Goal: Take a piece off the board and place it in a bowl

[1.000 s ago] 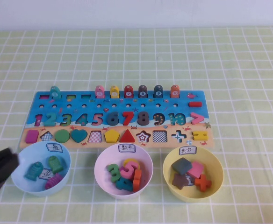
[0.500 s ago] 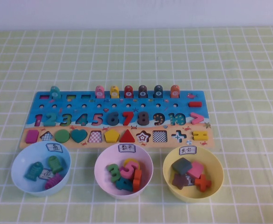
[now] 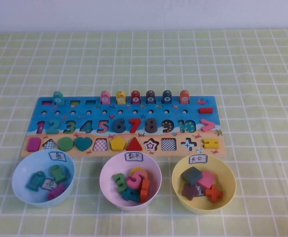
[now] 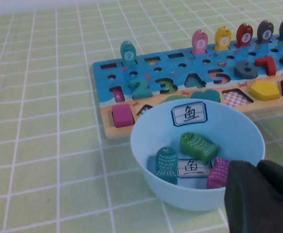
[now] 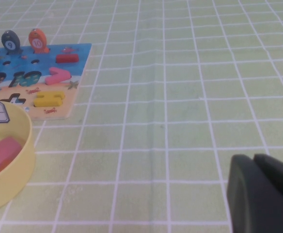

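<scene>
Moved: left arm is pulling back out of the high view, now showing only as a dark sliver at the surface's near left corner.
Left fingers [image 4: 243,194]: staying clenched with nothing between them.
Left gripper [image 4: 260,196]: hanging just beside the near rim of the light blue bowl [image 4: 151,145], above the surface [image 3: 233,59].
Right gripper [image 5: 260,194]: sitting parked over bare cloth towards the near right corner, its fingers pressed together and carrying nothing, well apart from the yellow bowl [image 5: 15,165].
Piece [image 3: 134,180]: pink 5 appears to be lying in the bowl [image 3: 104,190], among the other numerals; its slot [image 3: 102,126] on the board [image 3: 193,101] looks flat and vacated.
Step in hand: judging by this, the drop is done and the left arm is clearing away.
Doing it well: keeping the fingers raised above the blue bowl's rim while drawing towards the near edge, since a low sweep could be tipping that light bowl and spilling its fish.
Also: moving steadily, keeping wide of the board.
</scene>
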Controlling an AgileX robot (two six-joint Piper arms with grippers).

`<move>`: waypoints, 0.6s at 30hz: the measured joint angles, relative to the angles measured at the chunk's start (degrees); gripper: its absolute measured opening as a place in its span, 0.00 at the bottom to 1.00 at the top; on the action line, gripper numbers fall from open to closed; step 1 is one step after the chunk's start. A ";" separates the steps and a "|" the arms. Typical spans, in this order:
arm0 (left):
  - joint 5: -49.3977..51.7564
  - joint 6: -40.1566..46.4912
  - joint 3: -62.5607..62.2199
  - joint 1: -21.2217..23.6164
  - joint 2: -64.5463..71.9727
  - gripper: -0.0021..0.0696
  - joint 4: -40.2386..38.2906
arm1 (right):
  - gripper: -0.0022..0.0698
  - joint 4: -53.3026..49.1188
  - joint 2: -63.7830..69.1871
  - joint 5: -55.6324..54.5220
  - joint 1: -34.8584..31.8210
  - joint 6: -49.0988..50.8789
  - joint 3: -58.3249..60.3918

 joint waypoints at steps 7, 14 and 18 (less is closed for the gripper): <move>-13.16 20.31 3.77 14.33 0.00 0.03 -18.95 | 0.01 0.00 0.00 0.00 0.00 0.00 0.00; -13.24 26.56 3.90 22.20 0.00 0.03 -22.30 | 0.01 0.00 0.00 0.00 0.00 0.00 0.00; -9.28 27.65 3.90 22.77 0.00 0.03 -21.94 | 0.01 0.00 0.00 0.00 0.00 0.00 0.00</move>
